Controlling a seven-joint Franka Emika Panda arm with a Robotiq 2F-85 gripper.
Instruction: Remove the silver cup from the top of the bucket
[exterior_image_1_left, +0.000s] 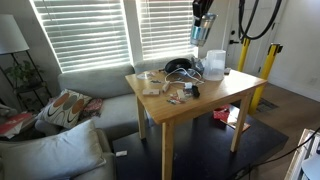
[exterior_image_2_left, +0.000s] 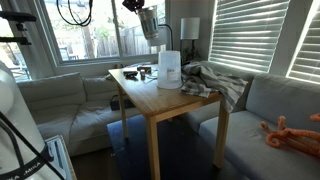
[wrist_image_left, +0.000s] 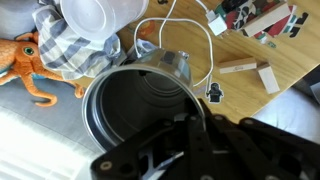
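Table (exterior_image_2_left: 150, 98), pincer (exterior_image_2_left: 148, 22) holds silver cup (exterior_image_2_left: 151, 34) (above bucket (exterior_image_2_left: 169, 68))

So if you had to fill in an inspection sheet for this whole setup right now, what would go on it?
Surface: light wooden table, things gathered at one end.
Job's things: silver cup held in the air, apart from the white bucket, which stands on the table.
Clutter: wooden blocks, dark round wire coil, plaid cloth beside the bucket; other bits too small to name.
Grippers: gripper clamped on the cup's rim.
Cables: white cable looping across the tabletop.
Surroundings: grey sofa, orange octopus toy, window blinds, lamp.
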